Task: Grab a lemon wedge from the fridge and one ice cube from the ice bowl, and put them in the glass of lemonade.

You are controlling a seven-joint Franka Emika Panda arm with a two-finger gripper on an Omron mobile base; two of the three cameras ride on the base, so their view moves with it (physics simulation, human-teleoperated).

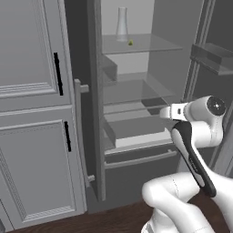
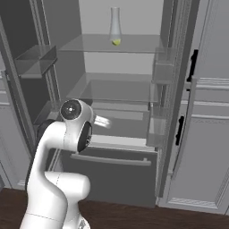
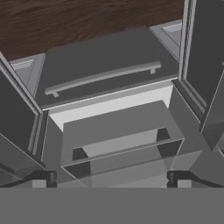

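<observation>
Fridge [image 2: 120, 89]: standing with both doors swung open, pale shelves showing, bottom drawer [image 3: 105, 65] shut with its long handle across the front.
Lemon wedge [image 1: 130, 43]: lying on the top shelf [image 1: 150, 44], about midway front to back, just beside the foot of a tall clear flask [image 1: 122, 23].
Gripper [image 3: 111, 178]: jaws spread wide, gripping nothing, pointing down over the lower shelves and the drawer.
Arm [image 2: 67, 134]: reaching in at the lower shelves, well below the wedge.
</observation>
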